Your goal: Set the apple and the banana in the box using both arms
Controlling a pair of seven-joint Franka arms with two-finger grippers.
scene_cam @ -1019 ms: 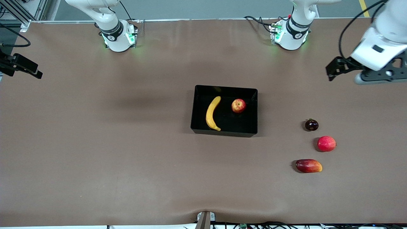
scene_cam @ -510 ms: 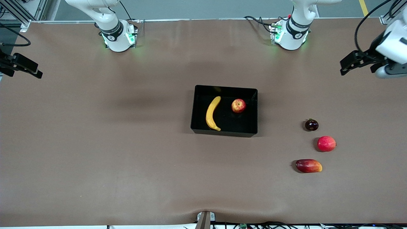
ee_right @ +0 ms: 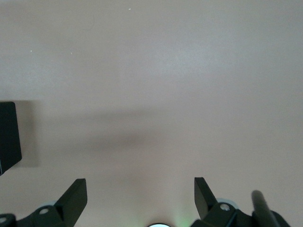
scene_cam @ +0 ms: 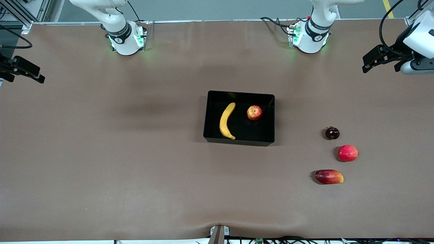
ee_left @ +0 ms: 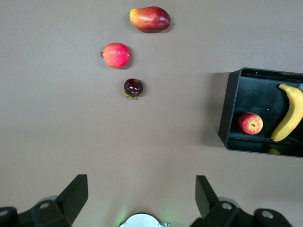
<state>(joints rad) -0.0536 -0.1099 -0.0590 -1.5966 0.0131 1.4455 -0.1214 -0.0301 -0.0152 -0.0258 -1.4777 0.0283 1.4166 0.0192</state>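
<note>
Left end effector (scene_cam: 369, 62) raised over the table at the left arm's end, fingers (ee_left: 75, 194) spread wide and empty, right end effector (scene_cam: 25, 73) raised at the right arm's end, fingers (ee_right: 75, 194) likewise spread

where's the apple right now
The apple lies inside the box, beside the banana, toward the left arm's end.

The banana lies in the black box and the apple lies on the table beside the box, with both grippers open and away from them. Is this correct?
Not quite: the apple is not on the table. It lies inside the box, beside the banana, as the front view shows. The rest holds: the left gripper and the right gripper are open and away from them.
</note>
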